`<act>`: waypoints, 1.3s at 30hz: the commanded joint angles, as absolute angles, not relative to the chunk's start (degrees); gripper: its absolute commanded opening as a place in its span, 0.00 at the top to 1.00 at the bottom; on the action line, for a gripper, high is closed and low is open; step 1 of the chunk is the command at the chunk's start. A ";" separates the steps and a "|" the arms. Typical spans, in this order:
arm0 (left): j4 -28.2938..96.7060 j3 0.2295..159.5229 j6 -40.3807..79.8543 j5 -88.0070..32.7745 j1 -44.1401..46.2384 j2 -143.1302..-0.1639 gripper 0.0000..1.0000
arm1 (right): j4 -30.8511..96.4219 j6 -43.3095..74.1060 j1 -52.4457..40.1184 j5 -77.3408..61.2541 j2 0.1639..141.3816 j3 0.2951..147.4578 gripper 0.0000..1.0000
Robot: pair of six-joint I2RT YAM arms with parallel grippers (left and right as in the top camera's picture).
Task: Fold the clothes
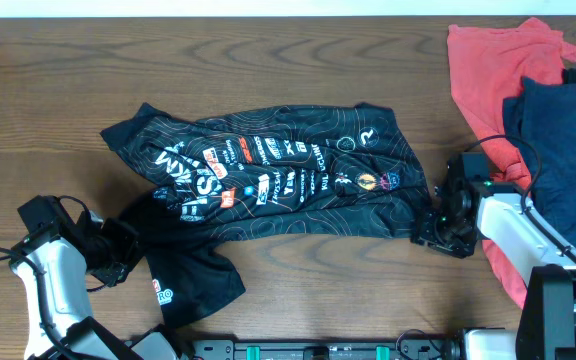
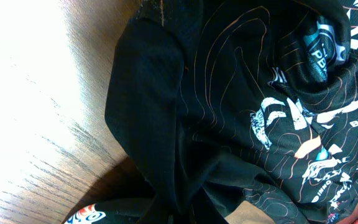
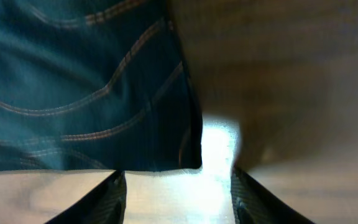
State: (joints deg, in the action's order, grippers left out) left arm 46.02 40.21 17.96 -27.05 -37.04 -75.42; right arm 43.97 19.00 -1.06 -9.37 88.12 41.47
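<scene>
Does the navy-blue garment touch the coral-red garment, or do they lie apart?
Touching. The overhead view shows the navy-blue garment lying on top of the coral-red garment, covering part of it.

From overhead we look straight down on the bench [image 1: 298, 290], far enough back to take in the whole jersey [image 1: 288, 170]. Our left wrist view sits very near the jersey's crumpled end by the bench's near-left corner. Our right wrist view, blurred, looks close down at its right hem, the parted jaws at the frame's bottom. Overhead shares both patches.
</scene>
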 commanded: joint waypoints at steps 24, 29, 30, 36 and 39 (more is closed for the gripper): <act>46.26 41.25 17.15 -27.20 -37.32 -75.07 0.94 | 32.12 22.31 -3.81 -12.23 88.51 36.99 0.62; 46.26 41.25 17.15 -27.22 -37.32 -75.07 0.94 | 30.96 22.31 -3.81 -12.05 88.51 36.99 0.90; 46.26 41.25 17.15 -27.22 -37.32 -75.07 0.94 | 30.81 22.31 -3.81 -12.05 88.51 36.99 0.93; 46.24 41.28 17.04 -28.56 -37.32 -74.98 0.94 | 29.54 22.28 -3.51 -12.10 88.49 37.74 0.99; 46.26 41.91 15.42 -32.21 -37.32 -74.43 0.94 | 31.00 22.24 -2.61 -13.45 88.05 41.17 0.99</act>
